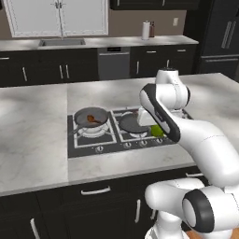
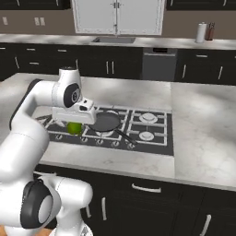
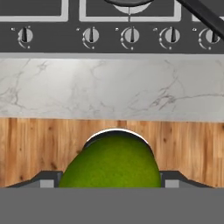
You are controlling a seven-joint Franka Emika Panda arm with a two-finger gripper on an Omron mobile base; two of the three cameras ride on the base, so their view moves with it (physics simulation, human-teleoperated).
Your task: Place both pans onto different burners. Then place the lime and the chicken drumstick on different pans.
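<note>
Your gripper (image 2: 73,123) holds the lime (image 2: 73,127): in the hand view the round green fruit (image 3: 110,164) sits squarely between the two dark finger tips, which press it from either side. Seen from the base cameras, the hand hangs above the wooden floor, short of the counter's front edge, with the lime (image 1: 157,130) peeking out beneath it.

The relation that matters is lime to empty pan. The darker pan (image 2: 105,121) rests on a burner just beyond and beside your hand, its long thin handle (image 2: 123,136) pointing toward the front of the cooktop. The lime is round, so no axis needs lining up; you likely only need a short carry over that pan's rim.

The other pan (image 1: 91,117) sits on a separate burner and already holds the orange-brown chicken drumstick (image 1: 94,120). The darker pan looks empty, so by my judgement the lime belongs there.
</note>
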